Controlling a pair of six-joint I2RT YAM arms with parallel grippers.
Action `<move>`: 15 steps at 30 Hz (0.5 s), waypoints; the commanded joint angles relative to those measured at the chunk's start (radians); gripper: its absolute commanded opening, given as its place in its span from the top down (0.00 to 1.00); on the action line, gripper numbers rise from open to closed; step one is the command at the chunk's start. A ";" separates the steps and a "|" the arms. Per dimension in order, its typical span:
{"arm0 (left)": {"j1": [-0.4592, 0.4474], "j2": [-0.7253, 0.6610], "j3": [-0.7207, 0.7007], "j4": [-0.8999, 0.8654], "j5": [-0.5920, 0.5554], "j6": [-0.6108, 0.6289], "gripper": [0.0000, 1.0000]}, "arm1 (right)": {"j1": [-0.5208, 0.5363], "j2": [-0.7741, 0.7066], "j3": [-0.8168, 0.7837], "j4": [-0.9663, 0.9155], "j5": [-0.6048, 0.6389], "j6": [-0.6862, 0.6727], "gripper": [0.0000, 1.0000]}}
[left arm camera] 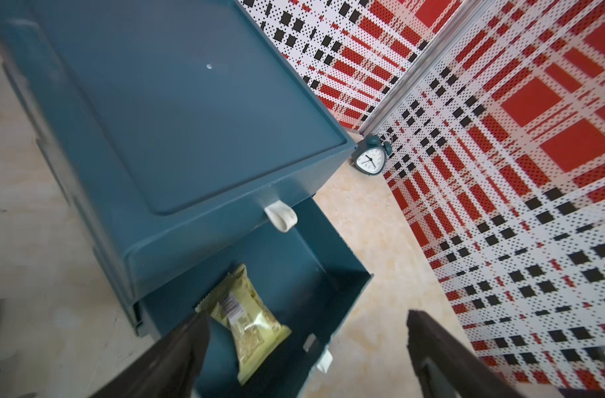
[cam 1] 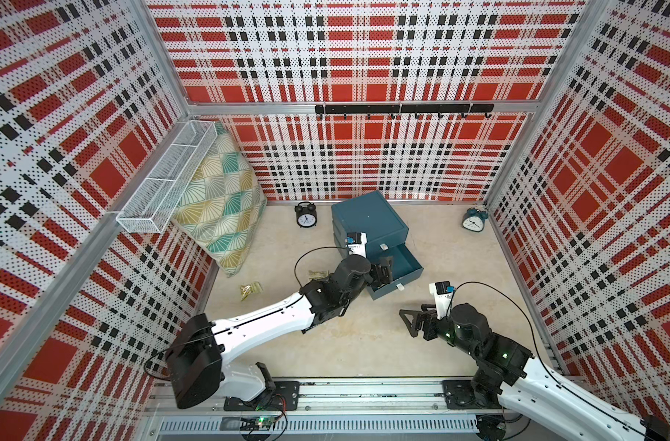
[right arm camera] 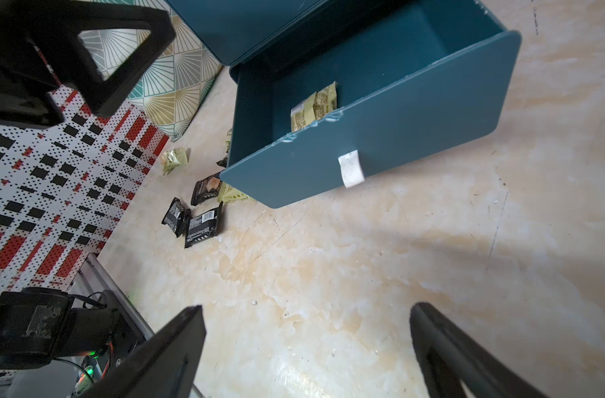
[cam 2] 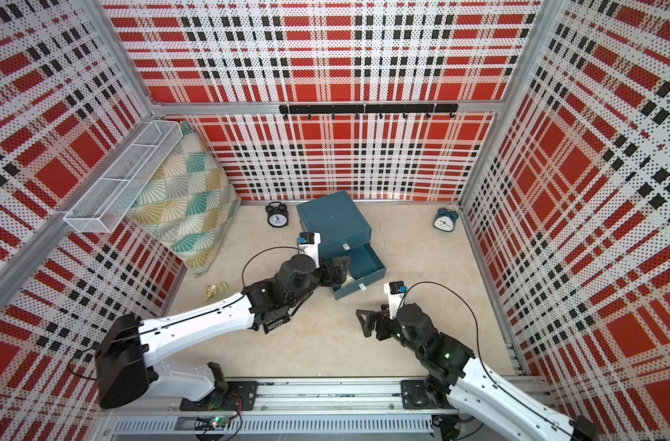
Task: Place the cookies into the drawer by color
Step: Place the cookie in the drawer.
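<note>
Top view: boxy teal plastic drawer (cam 1: 368, 225) on mottled beige desk (cam 1: 364, 343), one tray pulled out. Left wrist: left fingers (left arm camera: 177, 351) spread, released; crinkly yellow-green packet (left arm camera: 249, 317) lies flat inside tray. Right wrist: right fingers (right arm camera: 170, 351) spread, empty; glossy black packets (right arm camera: 203, 225) on desk beside tray front

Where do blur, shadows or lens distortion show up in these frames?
Left wrist view: motion blur smears the drawer cabinet along its outer side, while the yellow packet inside reads fairly clearly. Right wrist view: sharp, a soft shadow band crossing the floor. Both top views: wide-angle lens bows the plaid walls.
</note>
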 commanded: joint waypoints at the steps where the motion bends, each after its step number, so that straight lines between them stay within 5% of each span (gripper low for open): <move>1: 0.026 -0.103 -0.081 0.015 -0.021 -0.016 0.01 | -0.003 0.016 0.011 0.051 -0.053 -0.021 0.00; 10: 0.212 -0.289 -0.323 0.013 0.081 -0.084 0.00 | 0.038 0.106 0.024 0.154 -0.110 -0.051 0.00; 15: 0.374 -0.274 -0.423 0.068 0.236 -0.100 0.13 | 0.116 0.208 0.073 0.186 -0.060 -0.079 0.00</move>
